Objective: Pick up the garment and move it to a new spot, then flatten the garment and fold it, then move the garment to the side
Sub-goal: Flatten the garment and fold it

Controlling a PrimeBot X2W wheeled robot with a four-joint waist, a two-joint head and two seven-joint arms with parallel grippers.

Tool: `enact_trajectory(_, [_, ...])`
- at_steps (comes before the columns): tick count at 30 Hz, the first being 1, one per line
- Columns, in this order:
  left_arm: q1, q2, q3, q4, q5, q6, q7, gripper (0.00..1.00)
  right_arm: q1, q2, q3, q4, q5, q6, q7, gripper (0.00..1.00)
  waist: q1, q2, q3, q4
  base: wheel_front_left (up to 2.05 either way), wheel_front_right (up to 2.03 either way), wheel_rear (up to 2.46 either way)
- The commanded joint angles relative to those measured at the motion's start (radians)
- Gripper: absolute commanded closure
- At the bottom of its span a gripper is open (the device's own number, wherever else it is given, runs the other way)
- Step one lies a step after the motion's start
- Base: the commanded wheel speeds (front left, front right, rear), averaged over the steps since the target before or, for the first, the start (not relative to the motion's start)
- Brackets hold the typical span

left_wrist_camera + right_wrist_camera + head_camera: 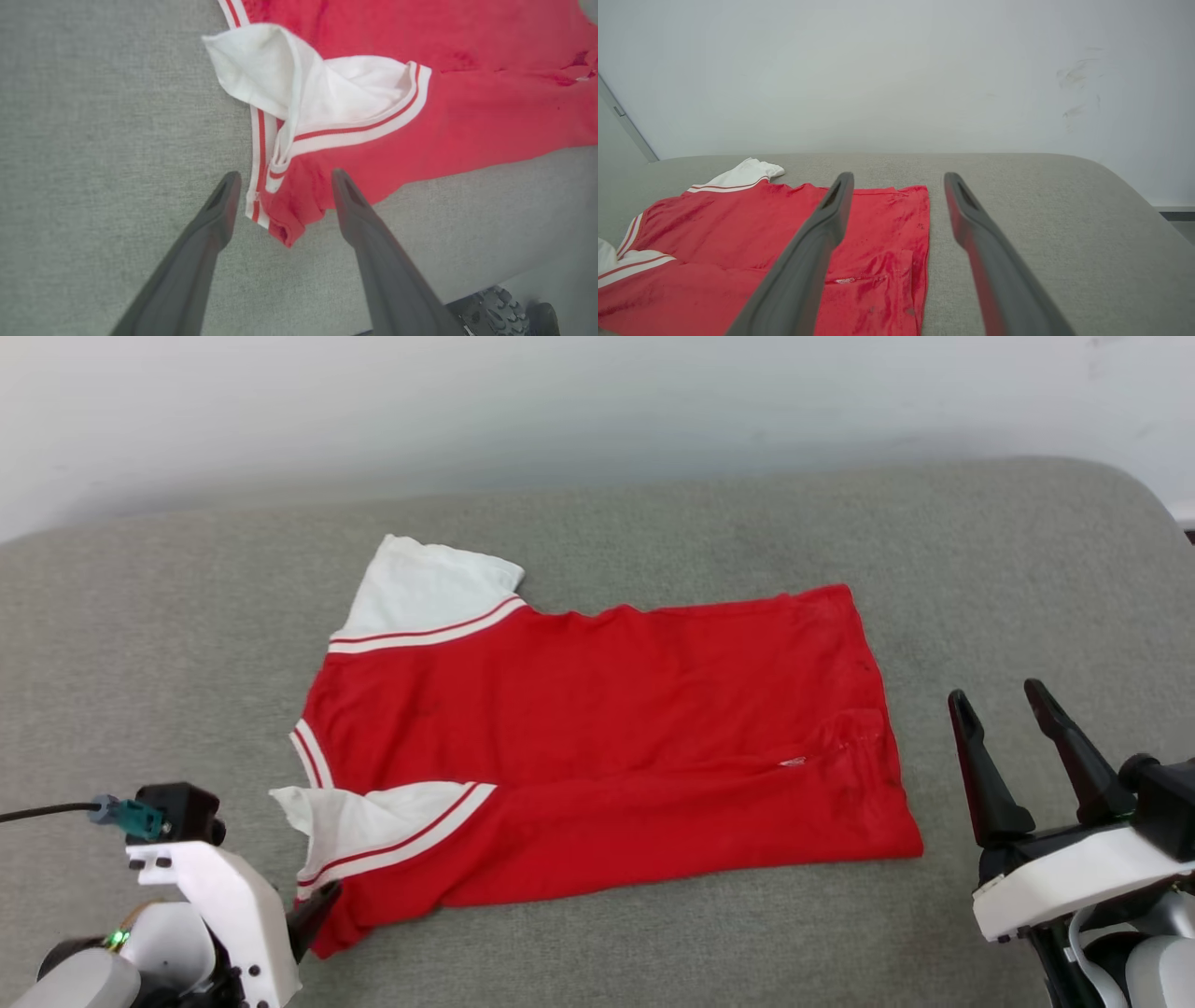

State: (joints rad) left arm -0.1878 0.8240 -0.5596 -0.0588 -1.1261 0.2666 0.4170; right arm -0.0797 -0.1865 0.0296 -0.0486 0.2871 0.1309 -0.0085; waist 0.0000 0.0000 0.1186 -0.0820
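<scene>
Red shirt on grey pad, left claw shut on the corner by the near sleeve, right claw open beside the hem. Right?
No: the left wrist view shows the left claw open, fingers astride a corner of the garment, gripping nothing. The grey pad and open right claw beside the hem stand.

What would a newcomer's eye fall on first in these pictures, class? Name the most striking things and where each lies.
The bright red T-shirt with white sleeves lies spread mid-way across the grey cushion. The open left gripper is poised at its near corner, where one sleeve lies rumpled. The right gripper stands open beside the hem, apart from it.
</scene>
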Motion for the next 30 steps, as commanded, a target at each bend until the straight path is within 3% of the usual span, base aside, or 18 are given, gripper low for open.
enact_trajectory(1, [0.015,0.006,-0.004,0.016,-0.023,0.016,0.036,0.00,0.015,0.016,-0.005,-0.037,-0.012,0.000,0.007,0.00,0.0000,0.0000,0.045,-0.035,0.00,0.00,0.00])
enact_trajectory(6, [0.013,-0.020,-0.003,0.067,-0.059,0.022,0.061,0.00,0.019,0.031,-0.008,-0.072,-0.024,0.000,0.021,0.00,0.0000,0.0000,0.089,-0.060,0.00,0.00,0.00])
enact_trajectory(11, [-0.005,-0.082,-0.024,0.140,-0.100,-0.015,0.091,0.00,0.010,0.033,-0.009,-0.086,-0.025,0.000,0.023,0.00,0.0000,0.0000,0.114,-0.072,0.00,0.00,0.00])
enact_trajectory(12, [-0.005,-0.100,-0.029,0.154,-0.112,-0.024,0.098,0.43,0.010,0.031,-0.009,-0.085,-0.024,0.000,0.025,0.00,0.0000,0.0000,0.115,-0.072,0.00,0.00,0.00])
enact_trajectory(15, [-0.009,-0.137,-0.045,0.190,-0.135,-0.059,0.113,1.00,0.015,0.020,-0.011,-0.084,-0.016,0.000,0.037,0.00,0.0000,0.0000,0.106,-0.067,0.00,0.00,0.00])
enact_trajectory(18, [-0.016,-0.156,-0.042,0.210,-0.139,-0.093,0.092,1.00,0.022,0.009,-0.023,-0.082,0.003,0.000,0.059,0.00,0.0000,0.0000,0.088,-0.055,0.00,0.00,0.00])
enact_trajectory(22, [-0.035,-0.136,-0.017,0.204,-0.115,-0.117,0.046,1.00,0.024,-0.015,-0.045,-0.068,0.053,0.000,0.136,0.00,0.0000,0.0000,0.059,-0.032,0.00,0.00,0.00])
enact_trajectory(30, [-0.066,-0.089,0.008,0.100,-0.056,-0.110,-0.011,1.00,-0.019,-0.109,-0.056,0.049,0.185,0.000,0.504,0.00,0.0000,0.0000,0.048,0.014,0.00,0.00,0.00])
